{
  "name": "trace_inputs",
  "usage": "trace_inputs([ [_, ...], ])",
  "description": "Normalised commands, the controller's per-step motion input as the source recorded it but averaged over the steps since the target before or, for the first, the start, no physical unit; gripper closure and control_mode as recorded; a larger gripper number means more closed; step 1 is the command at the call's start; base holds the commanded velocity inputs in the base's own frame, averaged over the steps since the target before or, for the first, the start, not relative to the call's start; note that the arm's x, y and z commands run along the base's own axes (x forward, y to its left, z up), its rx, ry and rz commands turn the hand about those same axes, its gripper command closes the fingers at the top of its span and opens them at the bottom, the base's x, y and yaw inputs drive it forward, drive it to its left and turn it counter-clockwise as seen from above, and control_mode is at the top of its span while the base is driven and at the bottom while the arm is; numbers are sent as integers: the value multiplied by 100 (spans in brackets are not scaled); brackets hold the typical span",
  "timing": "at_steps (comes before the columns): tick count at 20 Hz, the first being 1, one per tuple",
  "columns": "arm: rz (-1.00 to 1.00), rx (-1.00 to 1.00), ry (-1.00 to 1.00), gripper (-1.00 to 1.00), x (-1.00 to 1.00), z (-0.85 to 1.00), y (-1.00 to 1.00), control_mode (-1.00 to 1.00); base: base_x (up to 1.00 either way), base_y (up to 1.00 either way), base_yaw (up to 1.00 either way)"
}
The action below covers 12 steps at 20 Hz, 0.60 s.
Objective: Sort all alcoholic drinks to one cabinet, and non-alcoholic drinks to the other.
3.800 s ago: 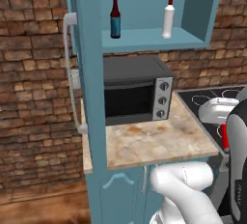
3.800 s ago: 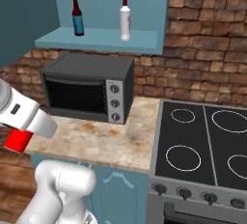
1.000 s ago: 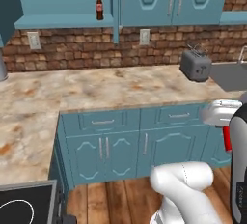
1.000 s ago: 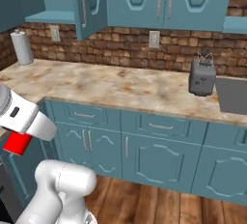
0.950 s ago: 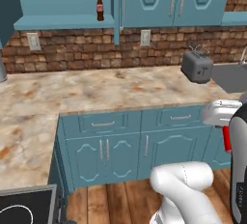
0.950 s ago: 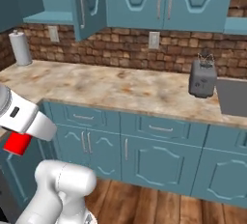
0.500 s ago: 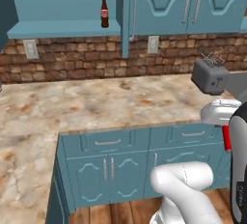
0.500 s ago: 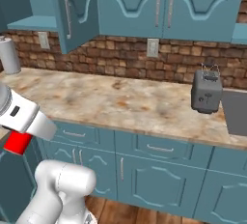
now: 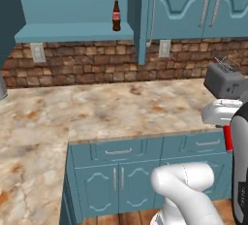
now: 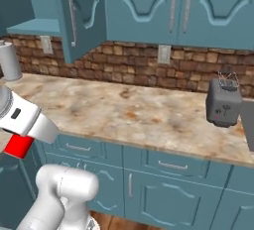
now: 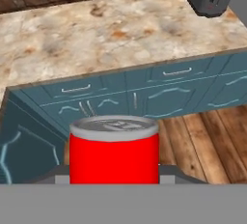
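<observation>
My gripper is shut on a plain red can with a silver top, one of the non-alcoholic drinks, held upright above the floor in front of the lower cabinets. The can's red side also shows below the white hand and at the arm's end. A dark brown cola-style bottle with a red label stands on the shelf of the open upper cabinet. The alcoholic drinks are out of view.
A grey toaster sits on the marble counter to the right. The cabinet door hangs open over the counter. A paper towel roll stands at the far left. Closed upper cabinets continue to the right.
The base has driven closer and the views have shifted, so the counter, toaster and open cabinet now look nearer. The can stays in my gripper.
</observation>
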Motion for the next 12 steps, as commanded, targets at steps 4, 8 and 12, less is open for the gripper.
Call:
trace_inputs([
  [4,0,0,0,100,0,0,0,100,21,38,23],
  [8,0,0,0,100,0,0,0,100,33,32,20],
  [12,0,0,0,100,0,0,0,100,52,25,20],
])
